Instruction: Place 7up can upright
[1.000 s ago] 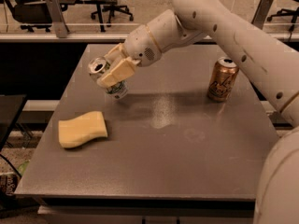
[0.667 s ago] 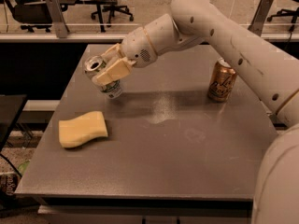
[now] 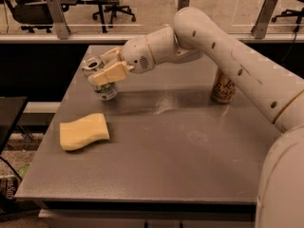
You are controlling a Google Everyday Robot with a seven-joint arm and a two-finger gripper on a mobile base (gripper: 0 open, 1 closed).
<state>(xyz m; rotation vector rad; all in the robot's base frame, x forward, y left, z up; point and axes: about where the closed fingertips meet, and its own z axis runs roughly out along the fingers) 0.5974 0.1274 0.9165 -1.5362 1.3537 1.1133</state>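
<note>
The 7up can (image 3: 101, 82), white and silver with green markings and a silver top, stands at the left rear of the grey table (image 3: 180, 146), tilted a little to the left with its base at the table surface. My gripper (image 3: 105, 66) is opening around the 7up can, with one tan finger (image 3: 110, 73) across its front and the other behind it. The white arm reaches in from the right across the back of the table.
A yellow sponge (image 3: 84, 131) lies at the front left of the table. A copper-orange can (image 3: 223, 89) stands upright at the right rear, partly behind my arm. Office chairs and a railing are behind the table.
My gripper has moved a little to the left with the can in it, and the can now sits lower and closer to upright.
</note>
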